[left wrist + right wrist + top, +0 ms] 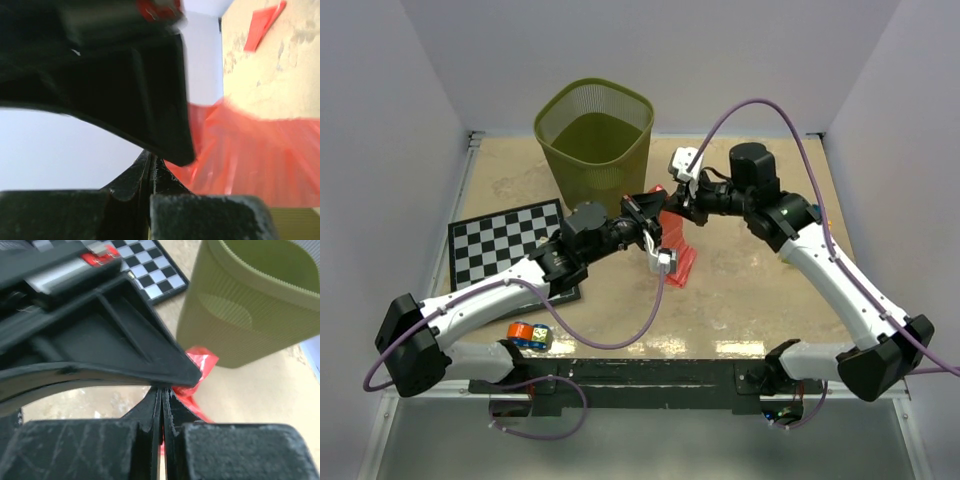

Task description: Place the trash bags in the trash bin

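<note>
Red plastic trash bag (682,262) hangs from two robot grippers, left gripper (151,159) and right gripper (163,391), each clamped tight on its upper edge, tips almost meeting. Just beyond them stands the green mesh bin (590,175), the bag outside it.

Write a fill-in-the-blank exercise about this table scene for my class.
The left gripper and right gripper are both ___ on the thin red plastic trash bag.
Inside, the olive-green mesh trash bin is ___.
The black-and-white checkerboard lies to the bin's ___ in the top view.
Missing words: shut; empty; left.
</note>
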